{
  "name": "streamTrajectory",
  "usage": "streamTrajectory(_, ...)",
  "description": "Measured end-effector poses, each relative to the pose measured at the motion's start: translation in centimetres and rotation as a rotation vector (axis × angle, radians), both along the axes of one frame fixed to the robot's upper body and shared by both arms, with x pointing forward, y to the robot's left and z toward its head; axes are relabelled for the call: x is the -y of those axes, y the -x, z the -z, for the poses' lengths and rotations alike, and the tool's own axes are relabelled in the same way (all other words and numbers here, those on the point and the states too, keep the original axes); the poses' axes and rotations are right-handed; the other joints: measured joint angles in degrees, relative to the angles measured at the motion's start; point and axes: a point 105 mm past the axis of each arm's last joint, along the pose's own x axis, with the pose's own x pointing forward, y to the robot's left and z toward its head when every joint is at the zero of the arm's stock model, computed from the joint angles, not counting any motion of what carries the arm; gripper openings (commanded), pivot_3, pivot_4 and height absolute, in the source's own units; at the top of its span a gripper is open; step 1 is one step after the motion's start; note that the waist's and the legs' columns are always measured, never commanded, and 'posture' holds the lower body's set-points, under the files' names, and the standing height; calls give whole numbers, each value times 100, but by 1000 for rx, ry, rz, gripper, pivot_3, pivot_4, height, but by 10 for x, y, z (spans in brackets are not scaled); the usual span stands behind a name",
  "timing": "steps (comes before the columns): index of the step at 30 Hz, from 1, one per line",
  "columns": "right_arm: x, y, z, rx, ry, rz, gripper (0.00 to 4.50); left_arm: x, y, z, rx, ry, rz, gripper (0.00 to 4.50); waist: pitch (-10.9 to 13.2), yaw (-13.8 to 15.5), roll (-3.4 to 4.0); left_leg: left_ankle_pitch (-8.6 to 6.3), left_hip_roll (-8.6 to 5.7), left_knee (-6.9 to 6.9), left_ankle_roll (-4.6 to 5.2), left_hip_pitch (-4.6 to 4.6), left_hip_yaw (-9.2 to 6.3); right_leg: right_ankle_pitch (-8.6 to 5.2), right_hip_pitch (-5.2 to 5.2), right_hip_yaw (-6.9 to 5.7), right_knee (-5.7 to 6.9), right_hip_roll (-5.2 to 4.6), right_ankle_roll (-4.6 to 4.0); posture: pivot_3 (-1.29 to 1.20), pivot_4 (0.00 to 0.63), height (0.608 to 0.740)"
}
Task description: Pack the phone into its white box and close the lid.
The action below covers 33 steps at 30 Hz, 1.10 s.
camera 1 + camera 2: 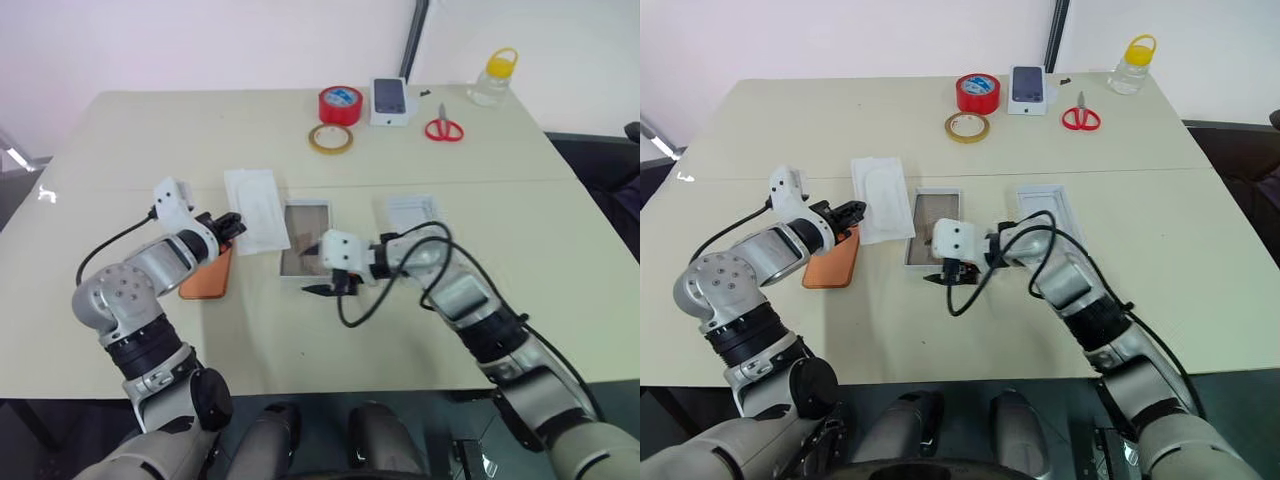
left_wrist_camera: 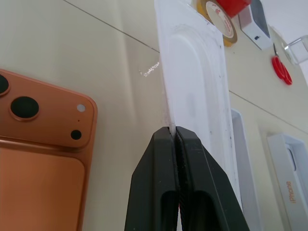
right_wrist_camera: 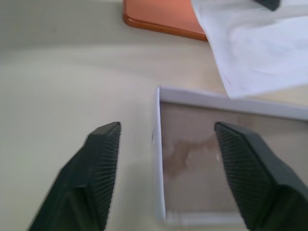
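The orange phone [image 1: 207,276] lies back up on the table beside my left arm, its lenses [image 2: 24,108] showing in the left wrist view. My left gripper [image 1: 230,227] is shut on the edge of a flat white insert [image 1: 254,207] with an oval recess. To its right lies the white box [image 1: 305,225], open, with a tan floor. At the box's near end my right gripper [image 3: 166,127] stands open, its fingers either side of the box's rim [image 3: 158,159]. The white lid [image 1: 1048,203] lies open side up, to the right of the box.
At the far side of the table are a red tape roll [image 1: 340,104], a tan tape ring [image 1: 330,139], a small box printed with a phone [image 1: 390,100], red scissors [image 1: 444,128] and a yellow-capped bottle [image 1: 495,78].
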Motion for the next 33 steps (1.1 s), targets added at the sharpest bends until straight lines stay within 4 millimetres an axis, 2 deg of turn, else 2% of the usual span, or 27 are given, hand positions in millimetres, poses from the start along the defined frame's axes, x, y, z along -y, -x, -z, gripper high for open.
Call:
streamTrajectory(4, 24, -5, -8, 13, 9, 71, 2990, 17, 0, 2, -11, -4, 58, 0, 0, -18, 0, 0, 5, -5, 0, 1, 0, 0, -3, 1, 3, 4, 0, 0, 150, 740)
streamTrajectory(7, 33, -10, -12, 23, 0, 113, 2990, 32, 0, 4, -26, -16, 113, 0, 0, -18, 0, 0, 4, -4, 0, 1, 1, 0, -3, 3, 3, 4, 0, 0, 150, 740)
streamTrajectory(11, 38, -13, -15, 34, -6, 149, 2990, 43, 0, 10, -52, -22, 154, 0, 0, -16, 0, 0, 4, -4, 0, 1, 1, 0, -4, 3, 3, 4, 0, 0, 150, 740)
streamTrajectory(21, 40, -15, -15, 46, -14, 175, 2990, 52, 0, 16, -80, -46, 187, 0, 0, -7, 0, 0, 4, -4, -1, 1, 1, 0, -4, 3, 3, 3, 0, 0, 150, 740)
streamTrajectory(25, 40, -16, -15, 54, -13, 181, 3057, 58, 0, 16, -80, -50, 207, 1428, 0, -10, 0, 0, 3, -4, -1, 1, 1, 0, -4, 3, 3, 3, 0, 0, 150, 740)
streamTrajectory(31, 40, -16, -15, 58, -11, 181, 3057, 62, 1, 17, -84, -54, 223, 4421, 0, -8, 0, 0, 3, -4, -1, 1, 1, 0, -3, 3, 3, 3, 0, 0, 150, 740)
streamTrajectory(33, 40, -16, -15, 58, -12, 181, 3057, 61, 1, 17, -85, -54, 223, 4421, 0, -10, 0, 0, 3, -4, -1, 1, 1, 0, -4, 3, 3, 3, 0, 0, 150, 740)
